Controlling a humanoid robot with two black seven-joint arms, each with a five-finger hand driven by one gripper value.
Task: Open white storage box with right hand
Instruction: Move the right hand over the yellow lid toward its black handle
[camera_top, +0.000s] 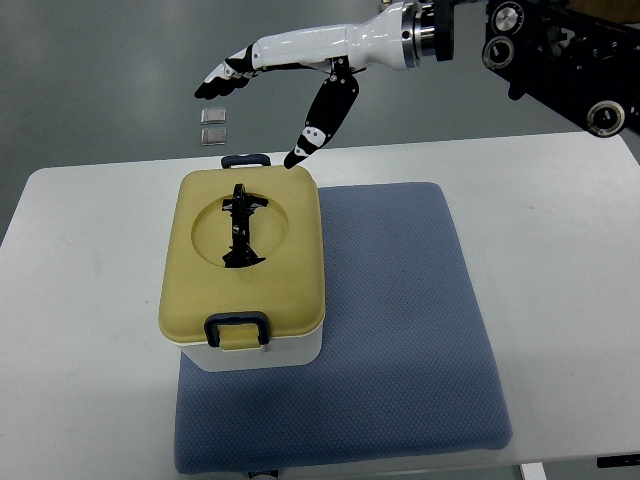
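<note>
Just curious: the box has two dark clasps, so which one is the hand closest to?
The far clasp, on the box's back edge, beside the right hand's thumb.

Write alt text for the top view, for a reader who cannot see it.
A white robot hand, fingers spread, hovers above the far edge of a closed white storage box with a yellow lid. The box sits on a blue mat on a white table.

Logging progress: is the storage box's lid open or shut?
Shut: the yellow lid sits flat on the white storage box, near latch down.
</note>
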